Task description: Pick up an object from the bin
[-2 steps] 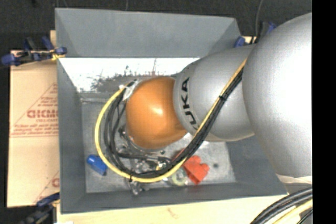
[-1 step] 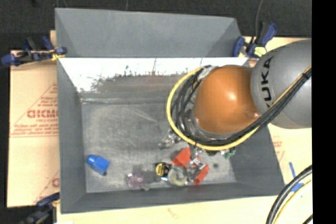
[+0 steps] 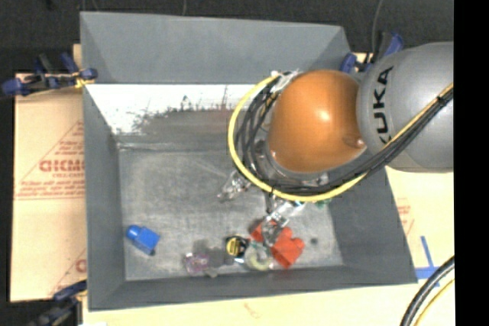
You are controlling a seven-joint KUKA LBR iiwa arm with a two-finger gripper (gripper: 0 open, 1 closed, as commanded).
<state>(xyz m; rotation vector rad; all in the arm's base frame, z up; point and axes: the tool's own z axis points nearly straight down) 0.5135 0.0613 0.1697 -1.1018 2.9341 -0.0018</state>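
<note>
My gripper (image 3: 280,211) pokes out from under the arm's orange cover, low over the front right part of the bin floor. Right beneath and in front of it lies a red blocky object (image 3: 286,249), with a small red piece (image 3: 260,231) at the gripper's tip. A small yellow and black object (image 3: 236,246) and a pale ring-like thing (image 3: 258,260) lie just to the left of the red one. Whether the gripper touches the red object is hidden.
A shiny metal piece (image 3: 231,185) lies mid-floor, left of the gripper. A purple-grey object (image 3: 199,263) sits by the front wall and a blue block (image 3: 143,238) at the front left. A tiny green bit (image 3: 313,243) lies right of the red object.
</note>
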